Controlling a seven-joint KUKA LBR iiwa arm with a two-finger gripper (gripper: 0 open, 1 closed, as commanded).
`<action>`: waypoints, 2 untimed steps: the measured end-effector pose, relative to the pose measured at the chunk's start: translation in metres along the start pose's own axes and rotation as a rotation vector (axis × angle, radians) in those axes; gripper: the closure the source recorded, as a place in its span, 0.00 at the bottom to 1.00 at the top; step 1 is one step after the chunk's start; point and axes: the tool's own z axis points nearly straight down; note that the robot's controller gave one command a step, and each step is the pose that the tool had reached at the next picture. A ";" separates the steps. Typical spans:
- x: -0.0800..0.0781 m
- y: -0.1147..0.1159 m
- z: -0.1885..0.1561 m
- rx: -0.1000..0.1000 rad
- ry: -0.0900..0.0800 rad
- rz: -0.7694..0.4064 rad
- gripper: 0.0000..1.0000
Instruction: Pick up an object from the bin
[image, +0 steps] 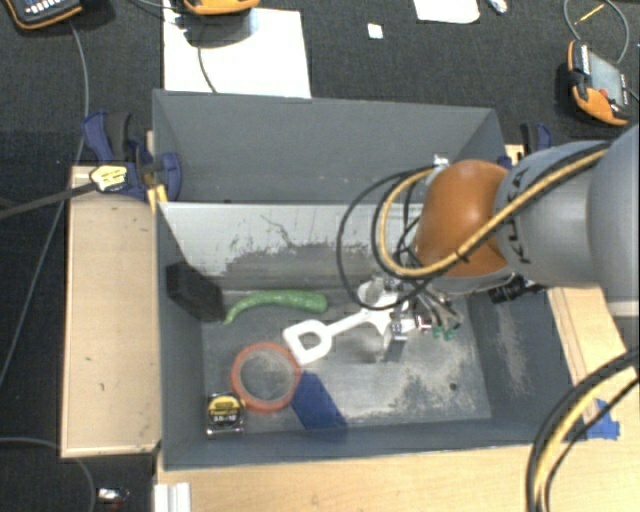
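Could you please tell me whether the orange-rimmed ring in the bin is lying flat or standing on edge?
Lying flat: the orange-rimmed ring shows its whole round outline from above, beside the blue block.

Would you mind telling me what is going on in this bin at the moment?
The robot arm reaches into the grey bin from the right. Its end effector is low over the floor, at the handle end of a white scoop in the middle. Whether it has hold of the scoop is unclear. Further left lie a green pod, a black block, an orange-rimmed lid, a blue block and a small tape measure.
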 end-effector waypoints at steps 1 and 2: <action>-0.010 0.001 0.007 0.002 -0.020 -0.194 0.00; -0.002 0.000 -0.002 0.000 -0.007 -0.004 1.00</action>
